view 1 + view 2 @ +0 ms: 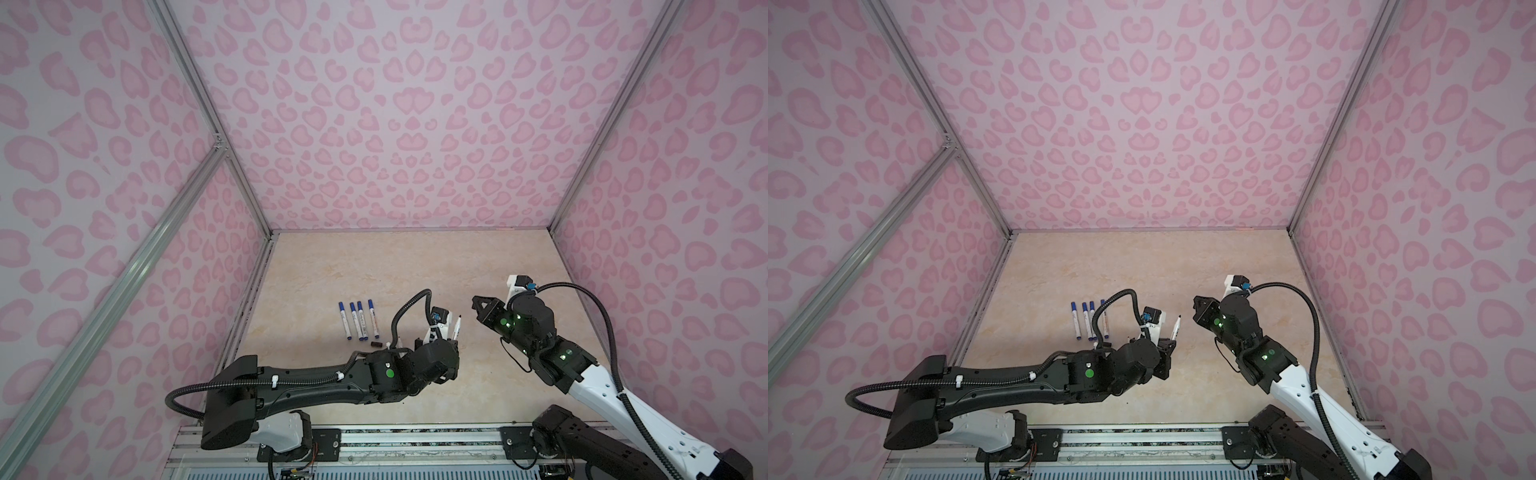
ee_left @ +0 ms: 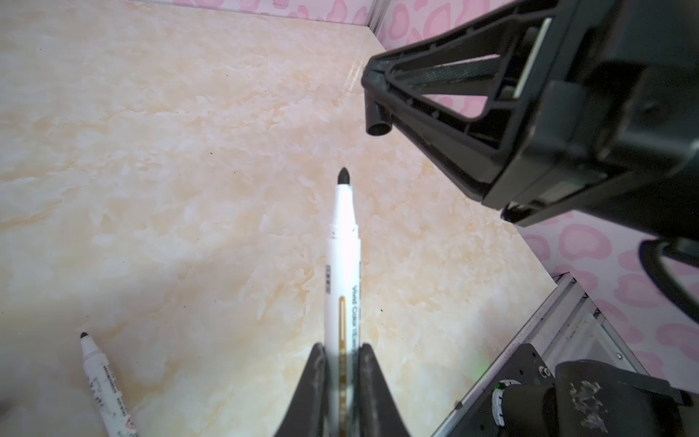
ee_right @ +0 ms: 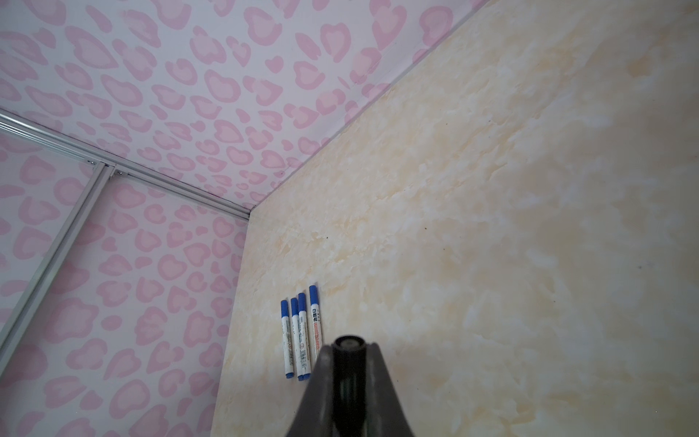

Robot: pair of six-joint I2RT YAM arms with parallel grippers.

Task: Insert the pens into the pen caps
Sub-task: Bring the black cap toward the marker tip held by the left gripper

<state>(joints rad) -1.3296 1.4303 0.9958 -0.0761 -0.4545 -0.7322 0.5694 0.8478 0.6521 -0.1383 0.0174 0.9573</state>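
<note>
Blue-capped pens (image 1: 358,320), four, rowed on tabletop (image 1: 374,266); uncapped pen (image 2: 342,246) clenched in left claw (image 2: 343,346); second uncapped pen (image 2: 104,382) lying loose; black cap (image 3: 348,352) gripped by right claw (image 1: 478,305).

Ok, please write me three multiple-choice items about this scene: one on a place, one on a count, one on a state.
1. Where are the blue-capped pens?
A. Side by side on the table
B. Standing in a cup
C. Inside a drawer

2. How many of them are there?
A. Two
B. Four
C. Six

3. In what state is the pen in the left gripper?
A. Capped in blue
B. Uncapped, with its black tip bare
C. Broken in two

Key:
1 A: both top views show them lying in a row on the table.
2 B: the right wrist view shows four of them.
3 B: the left wrist view shows the bare black tip, with the jaws shut on the barrel.
</note>
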